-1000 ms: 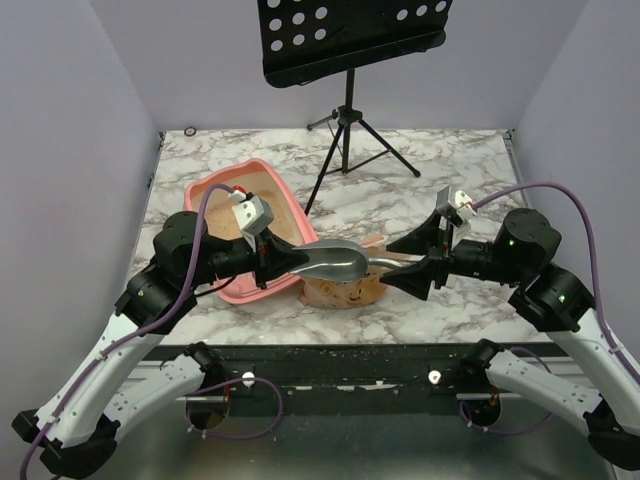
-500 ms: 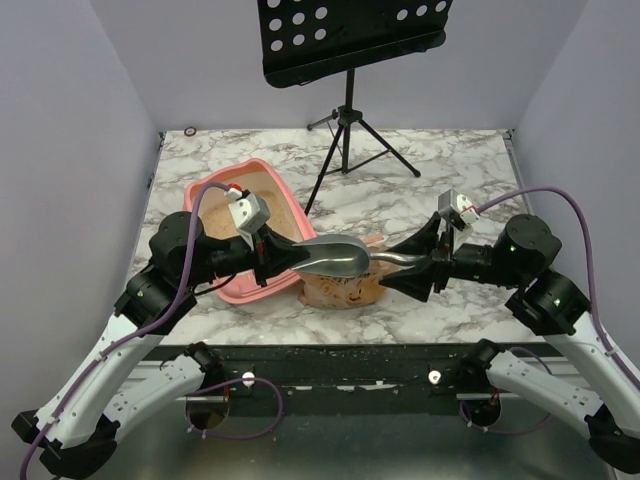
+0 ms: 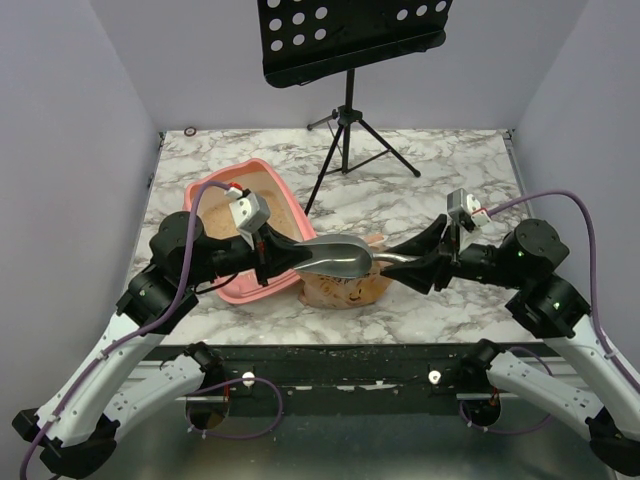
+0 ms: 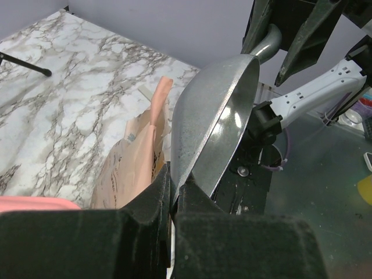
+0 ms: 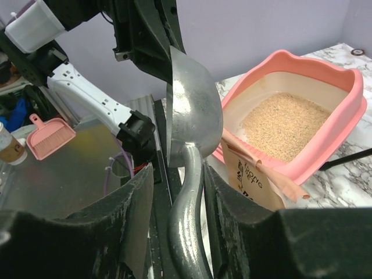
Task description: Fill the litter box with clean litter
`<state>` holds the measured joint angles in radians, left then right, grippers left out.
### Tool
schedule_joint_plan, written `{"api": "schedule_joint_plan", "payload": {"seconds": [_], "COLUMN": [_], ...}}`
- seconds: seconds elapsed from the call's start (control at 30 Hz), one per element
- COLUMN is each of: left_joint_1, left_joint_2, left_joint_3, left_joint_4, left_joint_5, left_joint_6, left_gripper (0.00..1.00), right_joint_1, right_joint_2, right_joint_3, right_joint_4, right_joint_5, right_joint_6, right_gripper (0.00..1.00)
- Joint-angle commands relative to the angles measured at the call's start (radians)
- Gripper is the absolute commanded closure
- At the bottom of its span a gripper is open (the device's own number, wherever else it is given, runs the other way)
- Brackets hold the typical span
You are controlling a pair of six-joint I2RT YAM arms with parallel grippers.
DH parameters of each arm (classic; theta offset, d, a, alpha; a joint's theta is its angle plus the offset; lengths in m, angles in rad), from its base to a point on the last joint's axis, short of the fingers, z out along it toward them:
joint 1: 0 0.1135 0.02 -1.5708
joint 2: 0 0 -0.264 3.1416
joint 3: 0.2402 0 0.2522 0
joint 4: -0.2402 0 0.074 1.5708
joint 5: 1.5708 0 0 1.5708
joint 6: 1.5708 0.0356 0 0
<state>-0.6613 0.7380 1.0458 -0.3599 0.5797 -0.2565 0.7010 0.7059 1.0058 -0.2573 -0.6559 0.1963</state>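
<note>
Over one bag (image 3: 345, 291), left gripper (image 3: 288, 259) clamps one scoop (image 3: 336, 256), right gripper (image 3: 398, 260) agape around it.

The scoop (image 3: 335, 258) is shiny, smooth metal. The litter box (image 5: 325, 152) is glossy pink plastic, its litter (image 5: 285, 125) matt and grainy. The bag (image 4: 131, 168) is crinkled paper.

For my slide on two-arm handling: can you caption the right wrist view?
Right fingers flank the metal scoop handle while left fingers pinch its rim, beside the litter box.
</note>
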Motion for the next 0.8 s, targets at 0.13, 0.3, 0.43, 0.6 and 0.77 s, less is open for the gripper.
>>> {"api": "schedule_joint_plan", "payload": {"seconds": [0.13, 0.3, 0.43, 0.6, 0.77], "left_joint_1": [-0.001, -0.001, 0.000, -0.001, 0.000], "left_joint_2": [-0.014, -0.020, -0.012, -0.006, 0.027], "left_joint_3": [-0.024, -0.026, -0.021, -0.024, -0.001], "left_joint_4": [0.045, 0.041, 0.030, 0.012, -0.001], "left_joint_5": [0.011, -0.003, -0.027, -0.053, -0.070], "left_joint_6": [-0.020, -0.017, -0.001, 0.091, 0.187], "left_gripper": [1.00, 1.00, 0.83, 0.52, 0.41], "right_joint_1": [0.005, 0.005, 0.005, 0.003, 0.005], "right_joint_2": [-0.003, 0.006, -0.002, -0.023, -0.025], "right_joint_3": [-0.029, -0.036, -0.042, -0.004, 0.112], "right_joint_4": [0.069, 0.076, 0.078, 0.008, -0.157], "right_joint_5": [-0.001, 0.010, 0.039, 0.163, 0.353], "right_joint_6": [0.020, 0.025, 0.023, 0.009, -0.011], "right_gripper": [0.67, 0.99, 0.99, 0.99, 0.99]}}
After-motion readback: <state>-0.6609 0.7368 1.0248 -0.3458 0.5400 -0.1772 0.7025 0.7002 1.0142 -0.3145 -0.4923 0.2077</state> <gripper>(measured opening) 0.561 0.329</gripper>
